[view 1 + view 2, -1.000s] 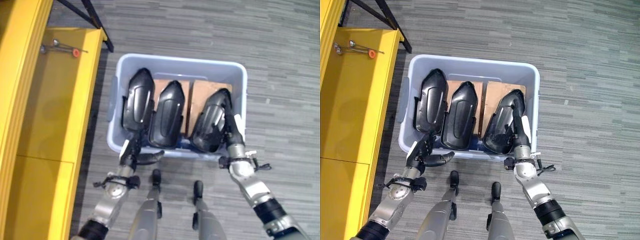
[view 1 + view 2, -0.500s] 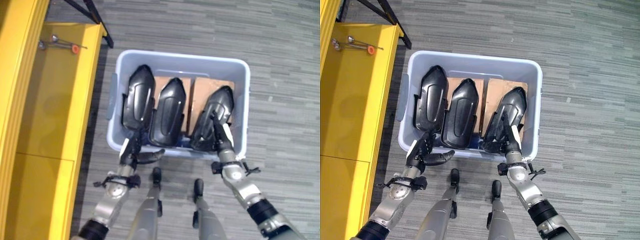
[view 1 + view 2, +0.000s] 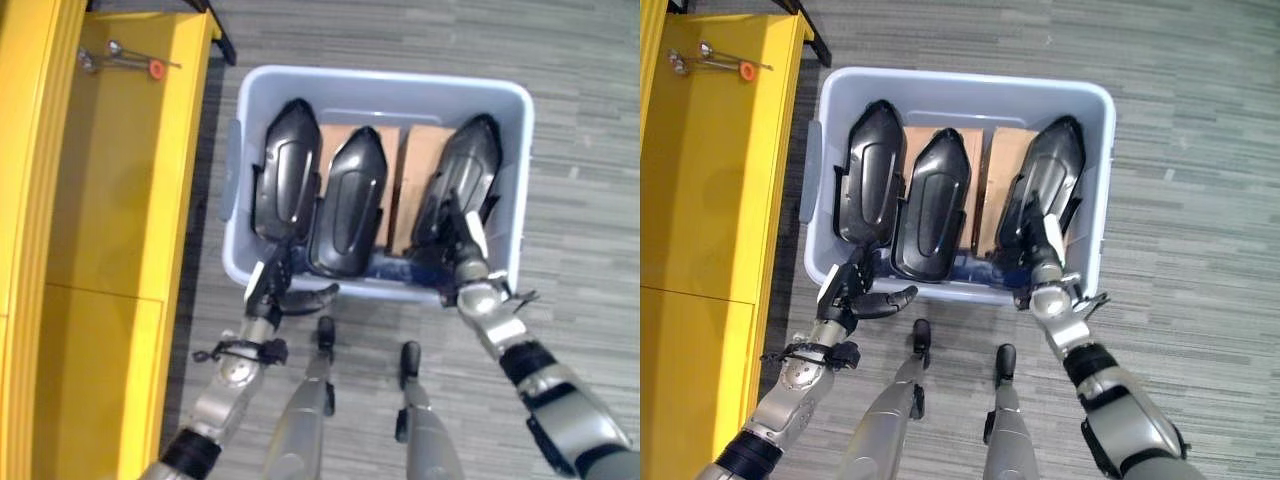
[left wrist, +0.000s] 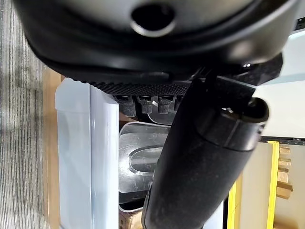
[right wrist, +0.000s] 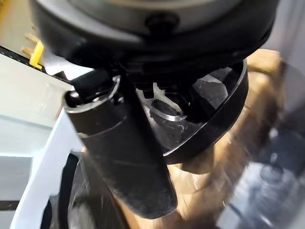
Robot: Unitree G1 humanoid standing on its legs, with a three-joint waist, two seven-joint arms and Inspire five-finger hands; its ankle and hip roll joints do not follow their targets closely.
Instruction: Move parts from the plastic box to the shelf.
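A pale blue plastic box (image 3: 380, 78) on the floor holds three glossy black moulded parts lying flat: left part (image 3: 283, 185), middle part (image 3: 347, 200), right part (image 3: 462, 175). My left hand (image 3: 270, 292) reaches over the box's near rim with straight fingers at the left part's lower end (image 4: 138, 152), thumb out over the rim. My right hand (image 3: 1045, 255) lies with straight fingers against the right part's lower face (image 5: 214, 109), thumb beside it. Neither hand is curled round a part.
The yellow shelf (image 3: 110, 200) runs along the left, close to the box's left wall, with small tools (image 3: 120, 62) at its far end. Brown cardboard sheets (image 3: 418, 150) lie flat beneath the parts. Grey carpet surrounds the box.
The camera has shifted, so the box sits higher and further right. My right hand moved down at the right part's lower end. The left hand kept its place at the rim.
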